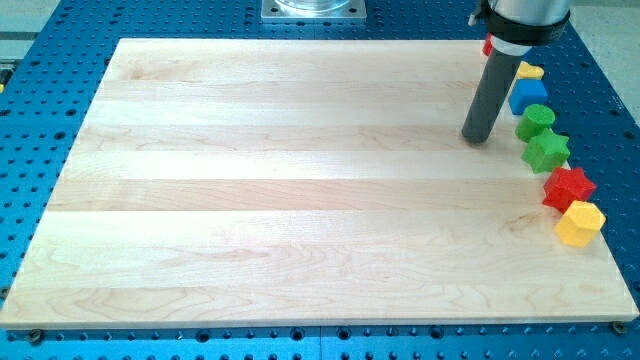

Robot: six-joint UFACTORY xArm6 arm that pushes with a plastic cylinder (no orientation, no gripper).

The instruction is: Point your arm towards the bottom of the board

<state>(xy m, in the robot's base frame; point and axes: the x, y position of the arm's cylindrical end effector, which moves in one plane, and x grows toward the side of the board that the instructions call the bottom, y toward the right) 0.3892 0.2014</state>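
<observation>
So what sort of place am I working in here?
Most likely a robotics lab bench: a wooden board sits on a blue perforated table, my tip beside toy blocks like the green star and red star.

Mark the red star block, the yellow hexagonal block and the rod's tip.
red star block [568,187], camera view, on its top face.
yellow hexagonal block [580,222], camera view, on its top face.
my tip [477,137], camera view, at the rod's very end.

Dark rod under a black-and-white collar

Showing as a straight, smooth, dark grey cylinder, ending in a flat, round tip [478,137]; widening above into a glossy black ring, with a white band lying beneath it and a glimpse of red peeking out at its left edge.
</observation>
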